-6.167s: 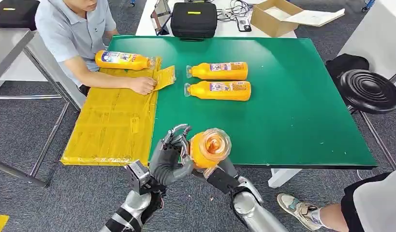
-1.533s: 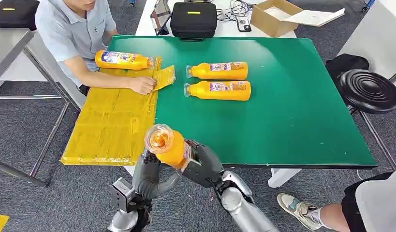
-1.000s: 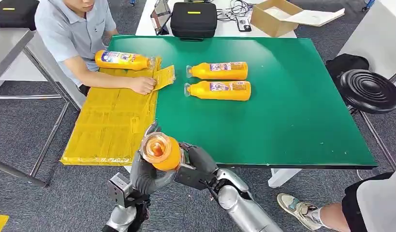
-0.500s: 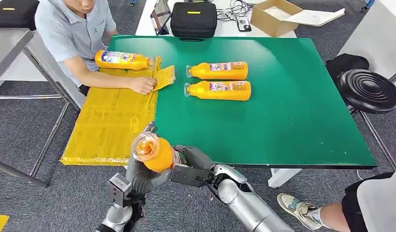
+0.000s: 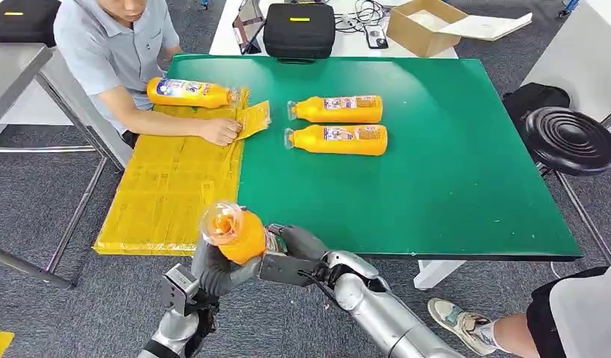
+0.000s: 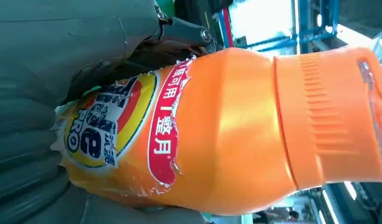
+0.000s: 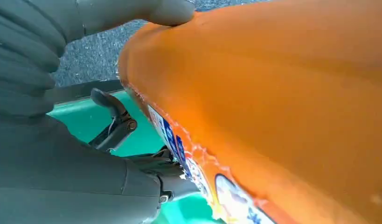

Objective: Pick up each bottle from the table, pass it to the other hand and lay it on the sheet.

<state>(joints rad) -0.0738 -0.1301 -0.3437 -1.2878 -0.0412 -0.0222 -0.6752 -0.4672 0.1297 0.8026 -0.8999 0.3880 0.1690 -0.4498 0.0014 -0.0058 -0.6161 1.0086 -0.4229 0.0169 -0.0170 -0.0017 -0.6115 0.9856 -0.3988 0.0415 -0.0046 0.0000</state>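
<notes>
Both my hands hold one orange bottle (image 5: 231, 233) upright, cap end toward the camera, just off the table's front edge near the yellow sheet's (image 5: 171, 190) near right corner. My left hand (image 5: 211, 267) grips it from below and the left; my right hand (image 5: 293, 248) holds its right side. The left wrist view shows the bottle (image 6: 226, 130) with its label against my left hand (image 6: 35, 65). In the right wrist view my right hand (image 7: 35, 42) has its thumb on the bottle (image 7: 282, 88). Two orange bottles (image 5: 338, 110) (image 5: 339, 139) lie on the green table (image 5: 451, 171). A third bottle (image 5: 190, 92) lies on the sheet's far end.
A person sits at the far left with a hand (image 5: 220, 131) resting on the sheet. A black case (image 5: 299, 30) and a cardboard box (image 5: 425, 26) stand behind the table. A black stool (image 5: 571, 140) is at the right, and another person's leg (image 5: 511, 332) at the lower right.
Since the earlier pictures my right hand has carried the bottle left, toward the sheet's near corner. The person and the lying bottles have stayed put.
</notes>
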